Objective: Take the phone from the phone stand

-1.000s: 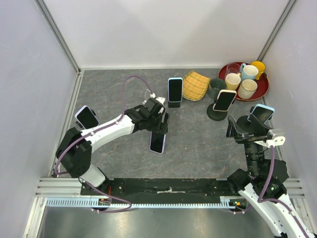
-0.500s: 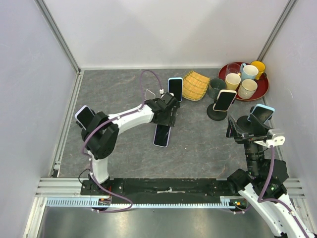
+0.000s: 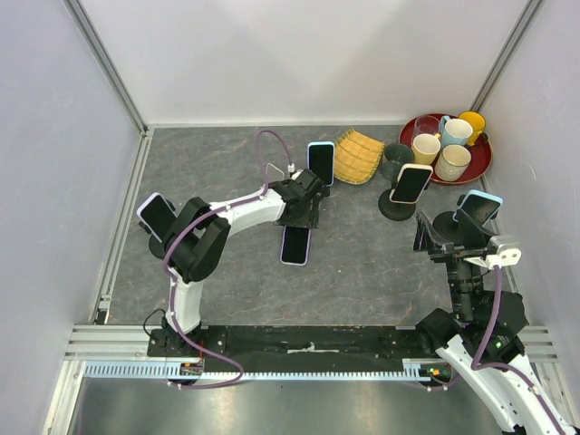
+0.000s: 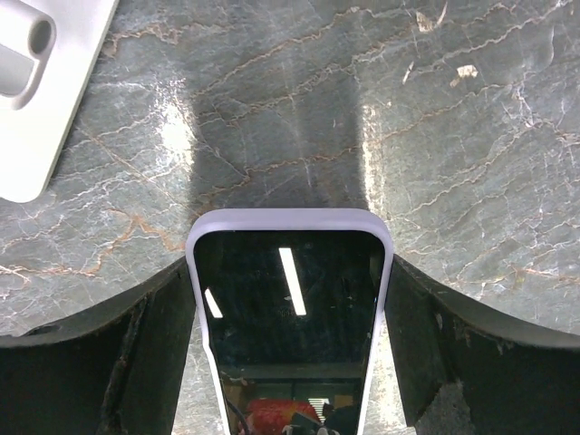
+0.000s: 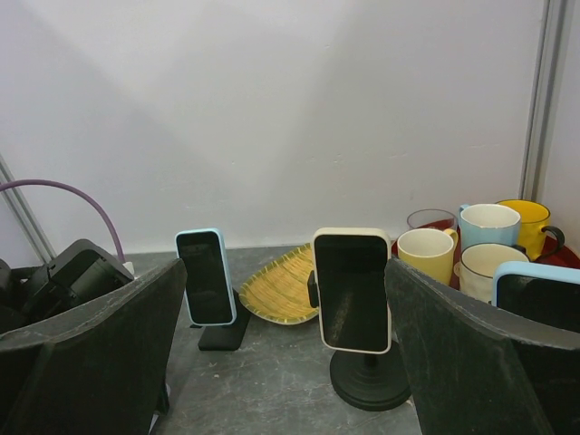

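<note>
Top view: the left pincer is clenched on the lavender phone. The phone is already clear of the white stand. It hangs toward the arm bases from that stand and a little to its right, near it but apart. The stand holds nothing, so the removal itself looks done, and what probably remains is laying the phone down on the tabletop. Gripping it by its long edges with the screen up suits that, since the back could meet the surface flat. Just right of the white stand a blue-cased phone stands upright on its own black holder. Farther right is a cream-cased phone on a round dark base. Neither is in any grip.

Left wrist view: the fingers press against both long sides of the phone, and its rounded top end sticks out past their tips. The screen faces the camera and mirrors the ceiling lights. The white stand sits in the upper left corner, separate from the phone. Whether the phone's back already touches the tabletop cannot be told.

Right wrist view: the right pincer is released, spread wide with nothing between its fingers. It is parked well to the right of the white stand, probably to keep out of the way.
</note>
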`<state>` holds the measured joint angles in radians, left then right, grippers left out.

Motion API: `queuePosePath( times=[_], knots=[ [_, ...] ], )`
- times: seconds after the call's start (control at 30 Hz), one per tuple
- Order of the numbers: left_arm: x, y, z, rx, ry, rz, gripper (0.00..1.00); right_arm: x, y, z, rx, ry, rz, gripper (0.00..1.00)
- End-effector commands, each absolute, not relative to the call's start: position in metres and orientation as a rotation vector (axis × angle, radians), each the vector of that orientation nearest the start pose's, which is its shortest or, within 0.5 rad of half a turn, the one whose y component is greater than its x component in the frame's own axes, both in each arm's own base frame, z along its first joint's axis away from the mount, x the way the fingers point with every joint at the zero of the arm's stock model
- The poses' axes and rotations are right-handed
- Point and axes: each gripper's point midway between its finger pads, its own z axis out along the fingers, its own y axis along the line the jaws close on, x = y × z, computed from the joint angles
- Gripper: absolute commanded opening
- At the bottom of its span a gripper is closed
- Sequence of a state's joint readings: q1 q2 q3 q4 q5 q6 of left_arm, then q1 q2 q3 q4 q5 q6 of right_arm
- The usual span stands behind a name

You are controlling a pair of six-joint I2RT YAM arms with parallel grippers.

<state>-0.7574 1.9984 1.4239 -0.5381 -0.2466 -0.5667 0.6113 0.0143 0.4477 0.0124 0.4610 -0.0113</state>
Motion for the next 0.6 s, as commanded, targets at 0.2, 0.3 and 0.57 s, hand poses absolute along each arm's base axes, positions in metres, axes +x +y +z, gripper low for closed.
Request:
queuePosePath(
  times=[0.2, 0.3, 0.57],
  knots=[
    [0.378, -0.277, 0.038, 0.017, 2.529, -0.121, 0.38, 0.188, 0.038, 0.347, 0.063, 1.155, 0.291, 0.98],
    [0.386, -0.28, 0.042, 0.023, 2.514, -0.13, 0.39, 0.189, 0.039, 0.346, 0.054, 1.159, 0.289, 0.98],
    [0.39, -0.288, 0.04, 0.025, 2.517, -0.16, 0.72, 0.191, 0.041, 0.344, 0.044, 1.17, 0.281, 0.98]
  ],
)
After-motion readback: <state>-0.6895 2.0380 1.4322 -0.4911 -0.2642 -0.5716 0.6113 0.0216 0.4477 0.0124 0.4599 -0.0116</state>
